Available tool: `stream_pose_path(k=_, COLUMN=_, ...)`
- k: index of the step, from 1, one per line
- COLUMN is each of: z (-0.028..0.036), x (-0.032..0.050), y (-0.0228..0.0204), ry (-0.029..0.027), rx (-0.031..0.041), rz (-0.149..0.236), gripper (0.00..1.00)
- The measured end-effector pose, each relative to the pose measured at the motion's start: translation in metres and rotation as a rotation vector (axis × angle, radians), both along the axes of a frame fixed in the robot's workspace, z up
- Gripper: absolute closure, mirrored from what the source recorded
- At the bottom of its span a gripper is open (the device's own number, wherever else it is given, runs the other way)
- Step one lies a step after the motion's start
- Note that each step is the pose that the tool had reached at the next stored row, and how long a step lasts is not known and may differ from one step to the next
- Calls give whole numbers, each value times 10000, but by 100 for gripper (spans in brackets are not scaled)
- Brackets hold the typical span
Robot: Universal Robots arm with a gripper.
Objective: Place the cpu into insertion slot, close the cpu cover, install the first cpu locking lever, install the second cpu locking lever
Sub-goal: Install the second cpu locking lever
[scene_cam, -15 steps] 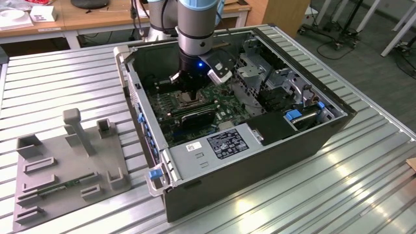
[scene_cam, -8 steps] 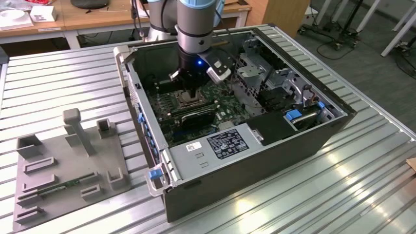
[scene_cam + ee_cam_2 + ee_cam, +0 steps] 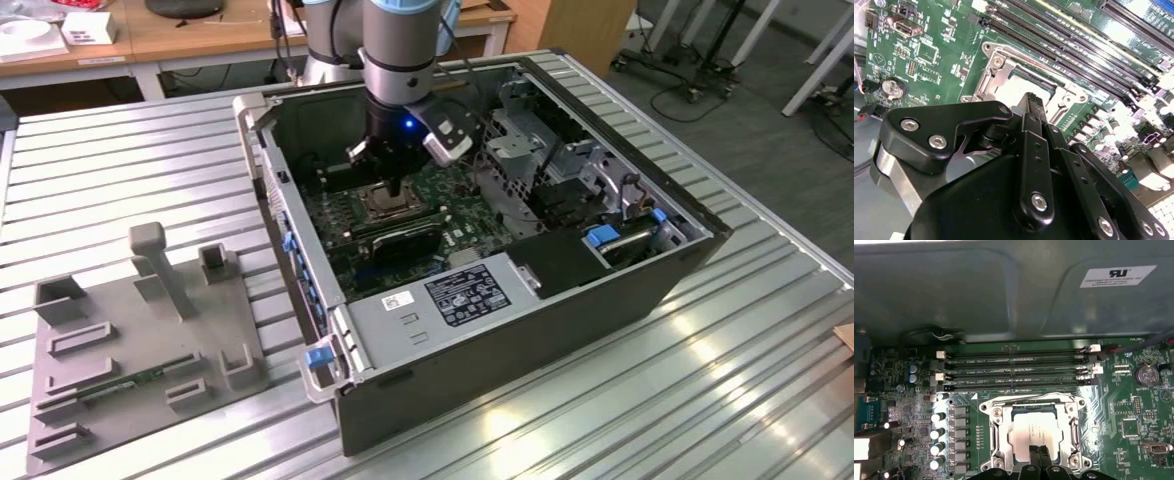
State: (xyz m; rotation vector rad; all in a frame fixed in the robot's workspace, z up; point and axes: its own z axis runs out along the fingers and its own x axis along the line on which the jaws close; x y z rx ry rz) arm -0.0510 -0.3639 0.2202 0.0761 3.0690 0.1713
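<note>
The black pincer (image 3: 1030, 107) fills the foreground of the second wrist view, its fingertips pressed together and grasping nothing, poised just above the cpu (image 3: 1035, 432). The silvery chip lies flat in the insertion slot (image 3: 999, 427), framed by the cpu cover (image 3: 1030, 401) on the green motherboard (image 3: 1134, 405), beside the long memory slots (image 3: 1014, 371). In the exterior view, the arm (image 3: 398, 60) reaches down into the open computer case (image 3: 641, 280) on the ribbed desk (image 3: 747, 380).

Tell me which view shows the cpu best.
First wrist view: the cpu faces the camera, seated in the insertion slot, only its near edge hidden by the gripper. Second wrist view catches a sliver; in the exterior view it is small and the fingertips hide part of it.
</note>
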Motion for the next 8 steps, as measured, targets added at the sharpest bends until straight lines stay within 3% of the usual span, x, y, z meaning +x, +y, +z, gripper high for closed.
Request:
stream_pose_path(k=5, z=-6, x=2, y=43, ry=1, rx=-2, rz=183, gripper=90)
stream_pose_path(k=8, z=-6, x=1, y=45, ry=1, rx=-2, rz=184, gripper=90)
